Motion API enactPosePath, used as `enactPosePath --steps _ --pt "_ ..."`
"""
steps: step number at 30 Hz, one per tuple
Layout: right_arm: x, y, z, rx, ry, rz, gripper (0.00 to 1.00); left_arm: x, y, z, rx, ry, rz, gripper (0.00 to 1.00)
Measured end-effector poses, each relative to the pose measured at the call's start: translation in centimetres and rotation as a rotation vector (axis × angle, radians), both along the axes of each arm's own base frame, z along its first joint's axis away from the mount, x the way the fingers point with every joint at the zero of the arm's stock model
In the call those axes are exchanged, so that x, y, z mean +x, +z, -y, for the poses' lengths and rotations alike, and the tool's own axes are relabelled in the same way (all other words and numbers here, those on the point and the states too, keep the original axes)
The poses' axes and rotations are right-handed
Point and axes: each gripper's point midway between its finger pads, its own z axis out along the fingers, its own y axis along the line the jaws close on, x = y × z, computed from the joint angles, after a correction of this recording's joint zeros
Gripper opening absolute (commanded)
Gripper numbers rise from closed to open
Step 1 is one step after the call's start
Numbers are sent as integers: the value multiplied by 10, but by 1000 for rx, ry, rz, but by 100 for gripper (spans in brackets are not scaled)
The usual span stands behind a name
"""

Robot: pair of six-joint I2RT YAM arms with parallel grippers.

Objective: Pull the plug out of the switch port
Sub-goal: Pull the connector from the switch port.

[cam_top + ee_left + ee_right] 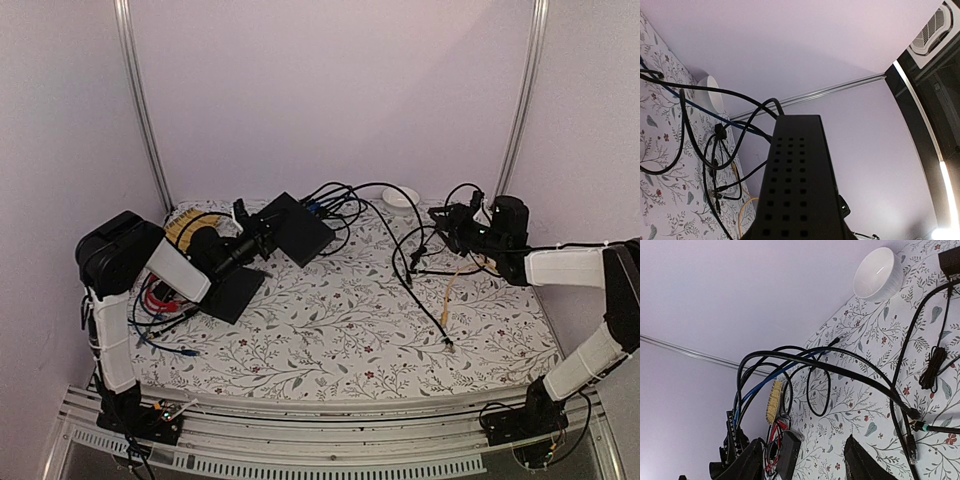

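- The left gripper clamped the switch near the table's far edge, left of centre.
- The right gripper hung released, jaws apart.
- Any writing was too small to read.

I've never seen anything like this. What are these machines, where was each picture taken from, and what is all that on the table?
These are two robot arms, bolted at the near edge of a table covered by a flowered cloth. The wide picture looks down from above and behind them. The other two come from small cameras on the arms' wrists. On the cloth lie tangled black cables, a white bowl and a thin black slab; held above the cloth is the switch, a flat black box with cables plugged into it. The left fingers seem to be clamped on the switch, which fills the left wrist picture as a dark perforated shape. The right fingers stand open with nothing between them.
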Motion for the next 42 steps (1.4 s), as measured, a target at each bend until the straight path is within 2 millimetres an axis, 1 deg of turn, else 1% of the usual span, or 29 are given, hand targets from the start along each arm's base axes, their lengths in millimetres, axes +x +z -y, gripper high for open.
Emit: enactPosePath --steps 2,4,8,11,14,19,22,24,26,34,42 --pt "-5 12 -11 -14 29 31 53 0 -5 7 6 -35 -5 0" --pt "-9 22 -27 -24 68 60 53 -2 -8 11 11 -67 -10 0" --pt "-21 38 -67 -33 162 104 52 -10 -7 19 17 -126 -3 0" --pt "-27 46 -103 -31 236 130 51 -15 -6 24 22 -162 3 0" --pt "-33 40 -128 -24 284 135 51 -19 -7 28 28 -187 5 0" --pt "-37 11 -157 -12 335 97 50 -24 -7 32 29 -213 4 0" --pt "-38 -4 -169 -8 349 76 49 -26 -7 34 28 -220 2 0" --pt "-38 -8 -176 2 358 77 49 -26 -7 35 27 -222 1 0" --pt "-38 -6 -182 15 366 87 48 -27 -7 36 27 -223 0 0" --pt "-44 10 -202 67 398 143 48 -27 -7 37 21 -217 -4 0" --pt "-45 8 -216 79 421 141 47 -26 -7 37 15 -212 -9 0"
